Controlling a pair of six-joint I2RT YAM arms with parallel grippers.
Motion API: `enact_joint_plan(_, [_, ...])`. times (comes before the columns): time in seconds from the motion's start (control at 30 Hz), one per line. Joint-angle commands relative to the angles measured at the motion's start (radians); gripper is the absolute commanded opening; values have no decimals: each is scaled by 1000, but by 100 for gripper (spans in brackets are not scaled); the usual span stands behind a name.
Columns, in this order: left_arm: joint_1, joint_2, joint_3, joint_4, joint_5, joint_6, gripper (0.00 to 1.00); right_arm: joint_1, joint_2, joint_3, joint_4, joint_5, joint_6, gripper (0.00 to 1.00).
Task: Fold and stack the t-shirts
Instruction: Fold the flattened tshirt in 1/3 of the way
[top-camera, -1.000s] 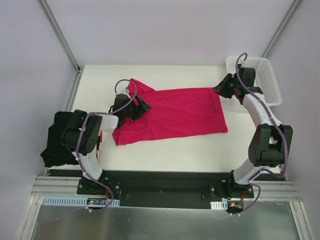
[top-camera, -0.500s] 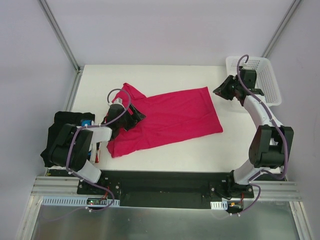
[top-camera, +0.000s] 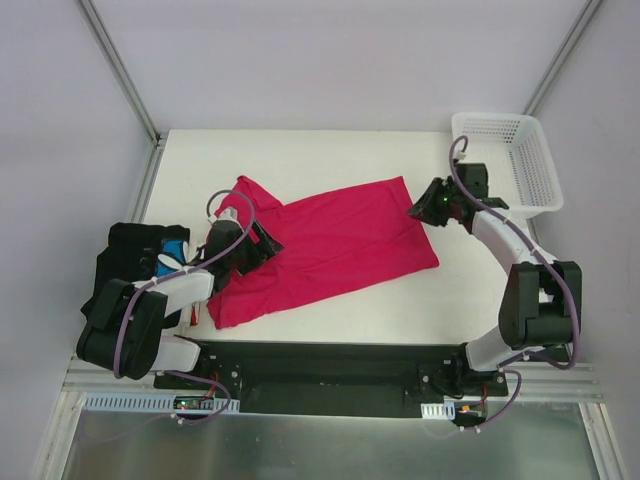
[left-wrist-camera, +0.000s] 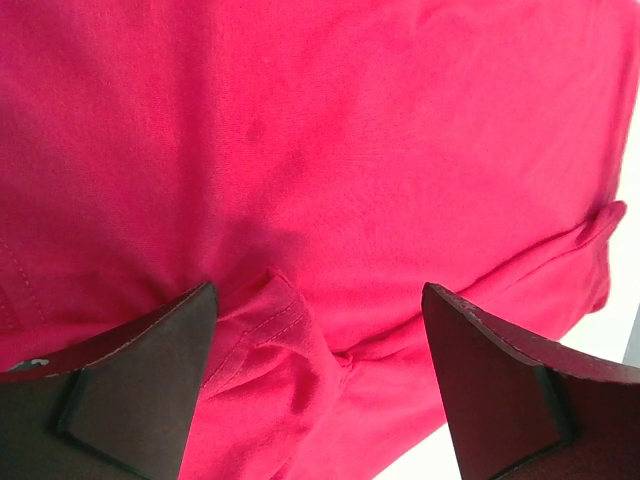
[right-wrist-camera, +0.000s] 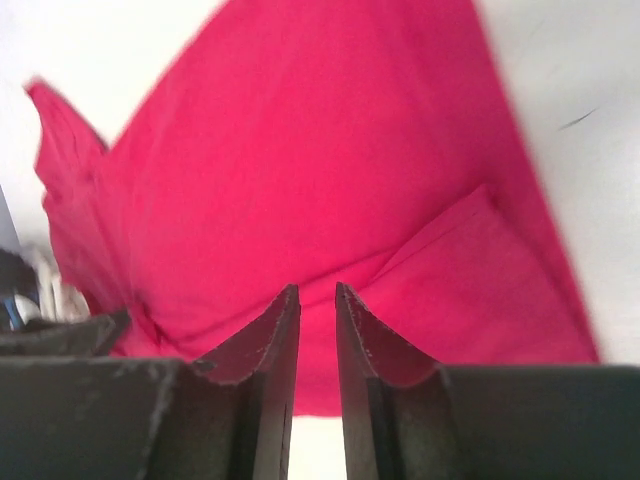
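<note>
A black t-shirt (top-camera: 125, 260) with a patch of blue print is seen bunched at the near left edge of the worktop (top-camera: 330, 150), partly hanging over that edge. Just to its right, a crimson t-shirt (top-camera: 330, 245) is spread mostly flat on the worktop, left of centre. It is plain and short-sleeved, lightly wrinkled, and more than one layer of even pink-red cloth is shown upward.

Its long axis is laid on a slant, from the near left corner up to the far right. The sleeved end is turned to the left, with one sleeve poking toward the far left. The straight edge is turned to the right. A corner of cloth is seen doubled over on itself in the right wrist view.

The left tool (top-camera: 262, 243) is lowered over the sleeved end. Its jaws are spread wide, and a puckered ridge of stitched sleeve hem is seen lying between them. Whether the cloth is touched by them cannot be told.

Farther back and to the right, the right tool (top-camera: 416, 209) is held over the middle of the right edge of the crimson t-shirt. Its jaws are drawn almost together, with only a thin slit left between them. Nothing is seen clamped in that slit.

At the far right corner of the worktop a white lattice basket (top-camera: 530, 185) is set, well apart from both shirts.
</note>
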Motion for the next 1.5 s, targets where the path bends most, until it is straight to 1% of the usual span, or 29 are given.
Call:
enact_joint_plan(0.0, [-11, -38, 104, -88, -41, 122, 84, 86, 41, -62, 28, -58, 10, 24])
enact_joint_plan(0.07, [-11, -38, 179, -137, -39, 168, 85, 118, 61, -74, 46, -64, 10, 24])
enact_joint_plan(0.17, [-11, -35, 254, -159, -33, 214, 88, 131, 108, -72, 59, -63, 4, 24])
enact_joint_plan(0.4, [-8, -35, 377, -215, -39, 279, 90, 132, 232, -16, 83, -80, 22, 24])
enact_joint_plan(0.53, [12, -33, 425, -242, -39, 310, 91, 132, 302, 20, 102, -81, 42, 23])
enact_joint_plan(0.67, [64, -36, 492, -268, -41, 340, 91, 126, 342, 23, 103, -69, 56, 23])
enact_joint_plan(0.87, [133, -65, 545, -285, -64, 393, 92, 94, 293, -46, 96, -5, 47, 23])
enact_joint_plan(1.0, [190, -87, 548, -291, -72, 408, 92, 62, 240, -106, 91, 5, 33, 24])
enact_joint_plan(1.23, [227, -111, 549, -306, -76, 432, 92, 28, 138, -181, 28, 32, 1, 25])
enact_joint_plan(1.33, [227, -96, 563, -300, -78, 434, 92, 30, 110, -183, 22, 32, -4, 26])
enact_joint_plan(1.43, [227, -38, 597, -286, -67, 445, 92, 28, 101, -145, 25, 23, 2, 26])
enact_joint_plan(1.47, [227, 11, 615, -286, -46, 451, 92, 30, 98, -109, 27, 15, 7, 27])
